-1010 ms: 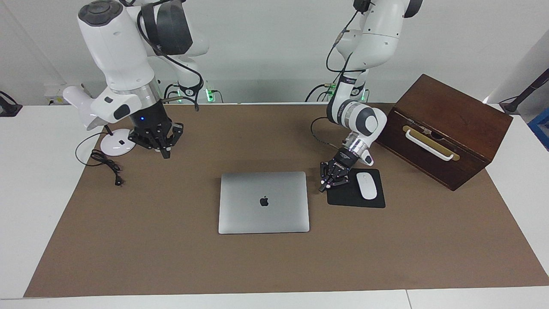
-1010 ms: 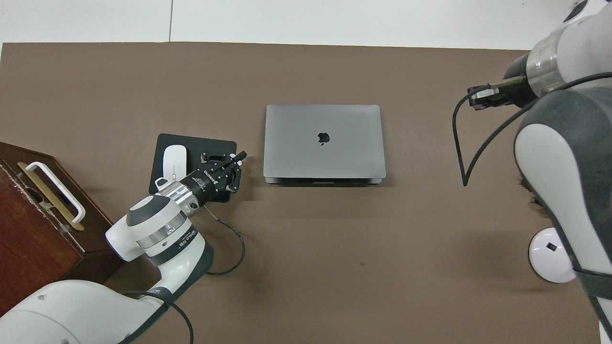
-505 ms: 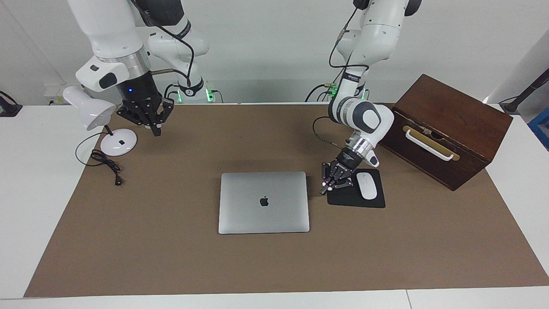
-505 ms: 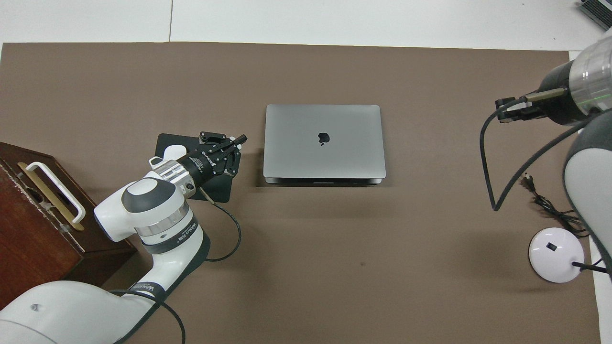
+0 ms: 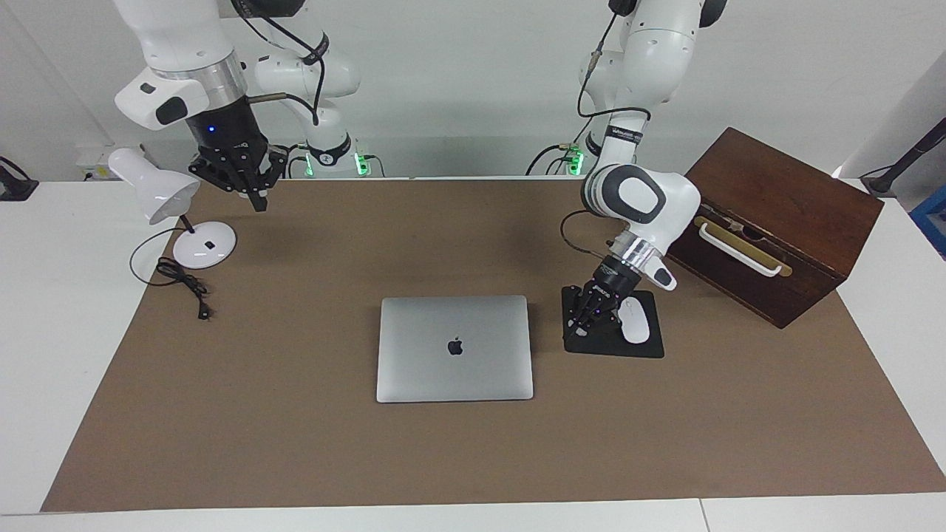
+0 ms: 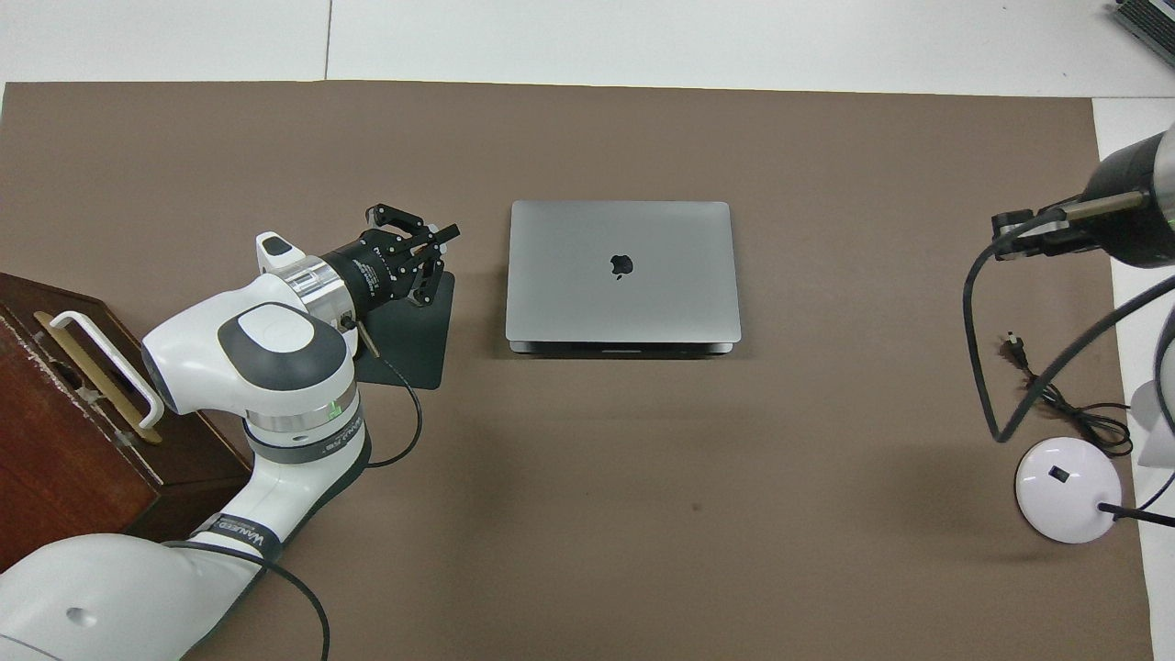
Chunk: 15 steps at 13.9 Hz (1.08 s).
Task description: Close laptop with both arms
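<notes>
The laptop (image 5: pixel 454 348) lies closed (lid flat) mid-desk. Left gripper (image 5: pixel 584 323), apparently pressed together, hangs over the mouse pad (image 5: pixel 613 343); right gripper (image 5: pixel 255 198), pressed together, hangs near the desk's lamp (image 5: pixel 164 210) corner.

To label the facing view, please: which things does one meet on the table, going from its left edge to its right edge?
Desk lamp → laptop, lid shut → black mouse pad → white mouse → wooden box.
</notes>
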Each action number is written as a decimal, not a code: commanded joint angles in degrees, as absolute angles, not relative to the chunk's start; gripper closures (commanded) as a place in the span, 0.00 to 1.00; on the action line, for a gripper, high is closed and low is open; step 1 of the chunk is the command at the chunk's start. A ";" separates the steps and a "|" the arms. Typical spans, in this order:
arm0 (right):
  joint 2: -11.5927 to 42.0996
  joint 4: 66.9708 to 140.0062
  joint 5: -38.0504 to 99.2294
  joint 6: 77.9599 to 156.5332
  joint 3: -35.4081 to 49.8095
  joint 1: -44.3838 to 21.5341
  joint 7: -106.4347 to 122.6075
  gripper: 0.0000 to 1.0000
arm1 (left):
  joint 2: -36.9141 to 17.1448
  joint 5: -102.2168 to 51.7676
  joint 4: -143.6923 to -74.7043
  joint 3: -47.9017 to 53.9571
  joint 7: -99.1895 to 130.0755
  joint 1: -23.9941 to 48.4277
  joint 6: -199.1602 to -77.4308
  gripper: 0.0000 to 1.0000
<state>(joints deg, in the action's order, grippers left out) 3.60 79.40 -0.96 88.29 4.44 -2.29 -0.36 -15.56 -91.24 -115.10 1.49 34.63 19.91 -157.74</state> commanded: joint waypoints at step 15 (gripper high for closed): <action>-4.56 92.36 -0.35 93.16 4.31 0.53 2.29 0.00 | -18.03 -14.53 -93.16 -4.57 34.10 7.38 -125.80 1.00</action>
